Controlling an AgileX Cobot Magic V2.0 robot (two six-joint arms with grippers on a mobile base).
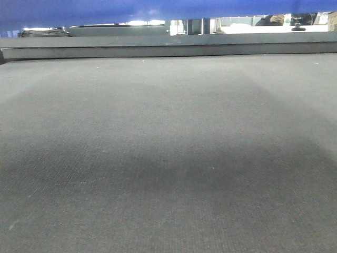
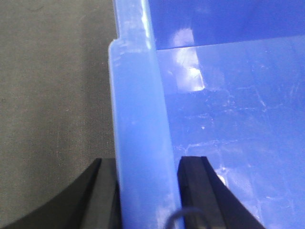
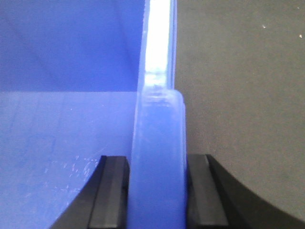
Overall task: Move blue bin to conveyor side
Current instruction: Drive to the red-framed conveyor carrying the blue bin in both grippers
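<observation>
Claws [image 2: 147, 171] [image 3: 157, 168] astride blue bin [image 2: 228, 119] rim

Bin [image 2: 228, 119]: glossy royal blue, white glare streaks, pale scuffs. Belt [image 1: 168, 158]: dark grey, fine woven pattern, with a darker band across the middle. Rail [image 1: 168, 46]: near-black. Left gripper [image 2: 145, 160] and right gripper [image 3: 156, 157]: both black.

Blue bin [image 1: 158, 8]: a blurred band, cut off by my front view's top edge; rim blurred at both wrists; my left gripper [image 2: 147, 171] and right gripper [image 3: 157, 167]: bodies cut off below; objects beyond rail [image 1: 168, 47]: too small to tell.
</observation>
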